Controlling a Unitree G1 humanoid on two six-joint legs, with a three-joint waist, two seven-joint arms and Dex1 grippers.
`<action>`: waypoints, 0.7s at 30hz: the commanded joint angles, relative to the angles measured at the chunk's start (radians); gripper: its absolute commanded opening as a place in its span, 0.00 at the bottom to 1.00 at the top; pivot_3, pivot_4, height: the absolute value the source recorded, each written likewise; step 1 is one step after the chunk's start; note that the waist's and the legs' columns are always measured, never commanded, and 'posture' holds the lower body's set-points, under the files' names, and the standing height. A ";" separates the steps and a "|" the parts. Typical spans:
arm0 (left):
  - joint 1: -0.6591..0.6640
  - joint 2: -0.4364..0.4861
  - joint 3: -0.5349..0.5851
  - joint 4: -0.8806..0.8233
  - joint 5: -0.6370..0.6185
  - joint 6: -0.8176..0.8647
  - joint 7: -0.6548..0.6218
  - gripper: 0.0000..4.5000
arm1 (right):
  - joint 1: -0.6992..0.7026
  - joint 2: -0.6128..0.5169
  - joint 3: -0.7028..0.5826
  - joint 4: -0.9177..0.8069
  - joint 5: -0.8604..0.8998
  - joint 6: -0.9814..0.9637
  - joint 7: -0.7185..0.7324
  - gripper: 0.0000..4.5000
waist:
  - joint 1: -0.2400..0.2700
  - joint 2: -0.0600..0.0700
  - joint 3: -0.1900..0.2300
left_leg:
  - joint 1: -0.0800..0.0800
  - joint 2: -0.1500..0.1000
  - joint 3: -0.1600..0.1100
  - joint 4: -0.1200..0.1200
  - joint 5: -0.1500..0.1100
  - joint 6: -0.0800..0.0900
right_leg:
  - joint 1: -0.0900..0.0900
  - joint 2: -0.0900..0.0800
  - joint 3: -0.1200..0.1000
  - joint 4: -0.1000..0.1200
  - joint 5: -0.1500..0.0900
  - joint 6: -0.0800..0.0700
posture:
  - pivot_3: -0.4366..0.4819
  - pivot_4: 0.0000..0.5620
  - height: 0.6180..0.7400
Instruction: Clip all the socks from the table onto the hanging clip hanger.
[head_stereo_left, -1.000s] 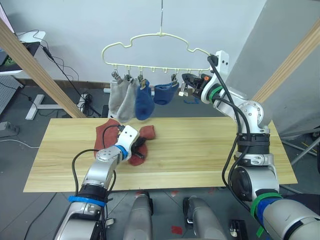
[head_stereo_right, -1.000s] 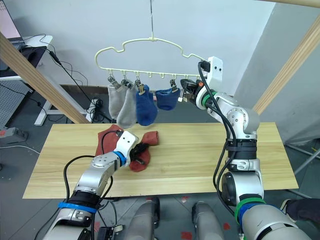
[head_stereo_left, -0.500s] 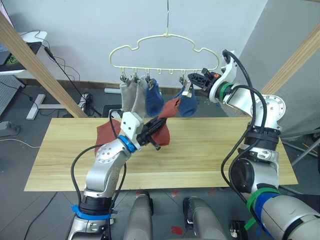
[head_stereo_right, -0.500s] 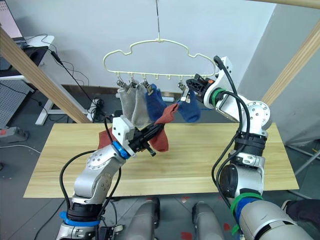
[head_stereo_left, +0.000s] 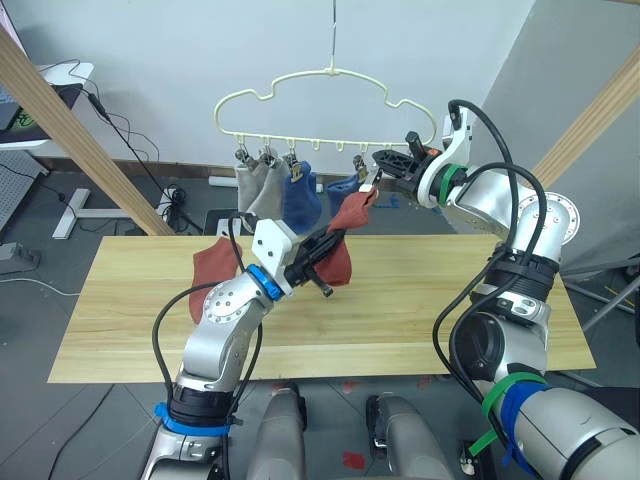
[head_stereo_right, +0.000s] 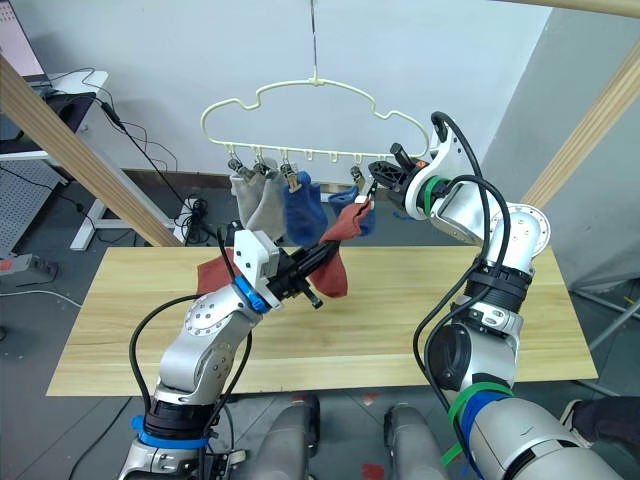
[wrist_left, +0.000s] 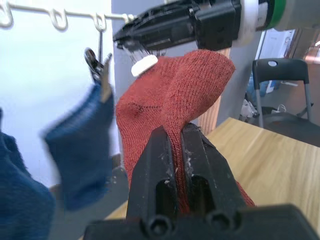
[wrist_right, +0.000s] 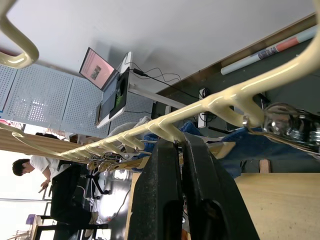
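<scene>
The left pincer (head_stereo_left: 322, 246) is up off the table (head_stereo_left: 420, 310), clenched on a rust-red sock (head_stereo_left: 345, 240) and holding it high, its top edge right up at the bottom rail of the pale-yellow clip hanger (head_stereo_left: 330, 105). In the left wrist view the two black fingers (wrist_left: 162, 150) are pressed together with the red fabric pinched between them, the sock (wrist_left: 170, 100) bulging out past the tips towards the right arm's pincer, which sits just above it. The right pincer (head_stereo_left: 385, 163) is at the rail on the hanger's right side, its fingers (wrist_right: 167, 170) closed together right beside the yellow wire (wrist_right: 215, 100), next to a metal clip (wrist_right: 290, 125); whether it pinches a clip I cannot tell. Already hanging from the row of clips: two light grey socks (head_stereo_left: 255, 190) at the left, a blue sock (head_stereo_left: 300, 200) beside them, and another blue sock (head_stereo_left: 345, 188) half hidden behind the raised red one. The second rust-red sock (head_stereo_left: 212, 268) lies on the table, just behind the left arm.
</scene>
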 joint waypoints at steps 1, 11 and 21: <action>-0.012 -0.005 -0.003 -0.005 0.005 -0.029 0.002 0.01 | 0.034 -0.007 -0.009 -0.006 0.008 0.025 -0.056 0.00 | 0.000 0.000 0.000 | 0.000 0.000 0.000 0.000 0.000 0.000 | 0.000 0.000 0.000 0.000 0.000 0.000 | 0.48 0.52 1.00; -0.037 -0.012 -0.016 0.026 0.031 -0.057 -0.001 0.00 | 0.048 -0.011 0.008 -0.013 0.068 0.030 -0.083 0.12 | 0.000 0.000 0.000 | -0.001 0.000 0.000 0.000 0.000 0.000 | 0.000 0.000 0.000 0.000 0.000 0.000 | 0.48 0.53 1.00; -0.047 -0.023 -0.022 0.021 -0.012 0.004 -0.008 0.12 | 0.058 -0.073 0.000 -0.030 0.121 0.044 -0.064 0.86 | -0.008 0.001 0.001 | -0.004 0.001 0.000 0.000 0.000 0.000 | -0.004 0.001 0.000 0.000 0.000 0.000 | 0.47 0.53 1.00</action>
